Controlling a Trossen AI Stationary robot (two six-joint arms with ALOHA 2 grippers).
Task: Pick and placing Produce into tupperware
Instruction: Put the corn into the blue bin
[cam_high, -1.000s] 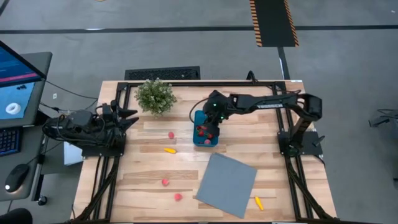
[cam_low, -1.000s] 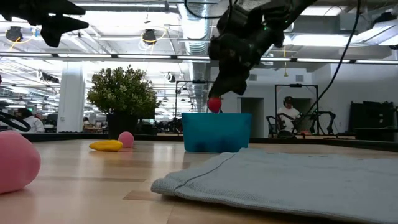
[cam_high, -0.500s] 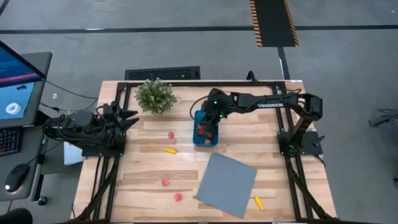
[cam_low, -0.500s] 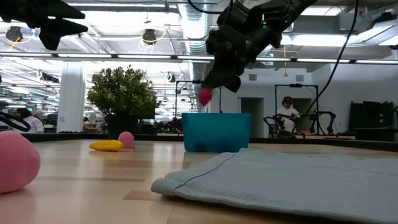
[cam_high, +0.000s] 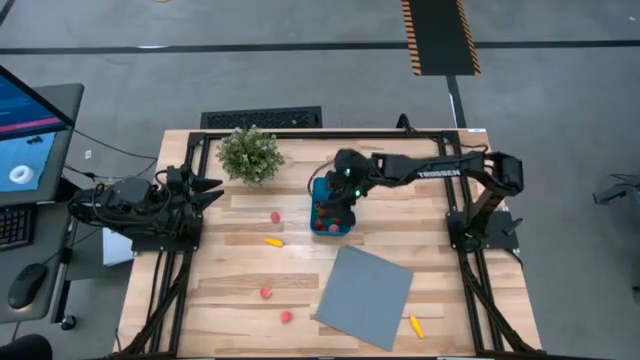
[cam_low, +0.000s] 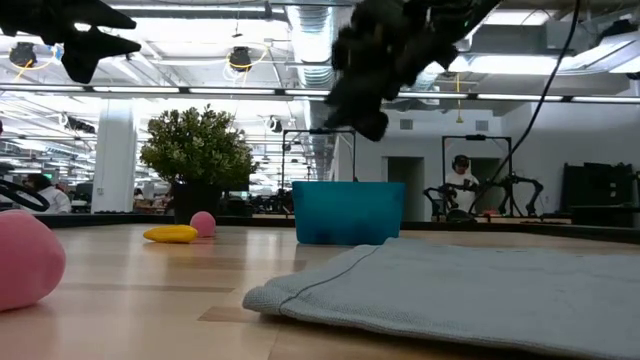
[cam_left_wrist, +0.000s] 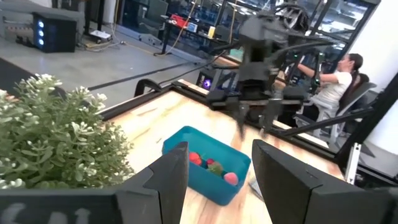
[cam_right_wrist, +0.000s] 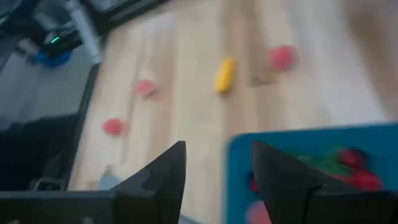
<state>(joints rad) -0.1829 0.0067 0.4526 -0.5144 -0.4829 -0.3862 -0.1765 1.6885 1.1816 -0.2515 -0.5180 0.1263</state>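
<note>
The teal tupperware (cam_high: 330, 216) stands on the table's middle, holding red and green produce (cam_left_wrist: 211, 167). My right gripper (cam_right_wrist: 217, 149) hangs open and empty just above the tub's middle. Loose produce lies on the wood: a pink piece (cam_high: 275, 216), a yellow one (cam_high: 273, 241), two red ones (cam_high: 266, 293) (cam_high: 286, 316) and an orange one (cam_high: 415, 326). My left gripper (cam_left_wrist: 217, 180) waits open and empty at the table's left edge (cam_high: 212, 189).
A bushy potted plant (cam_high: 249, 154) stands at the far left of the table. A flat grey sheet (cam_high: 365, 296) lies near the front, right of the middle. Loose produce lies between the tub and the left arm.
My right gripper carried a red piece over the tupperware and has let it go; the piece no longer shows below the fingers. The gripper has risen a little above the tub.
</note>
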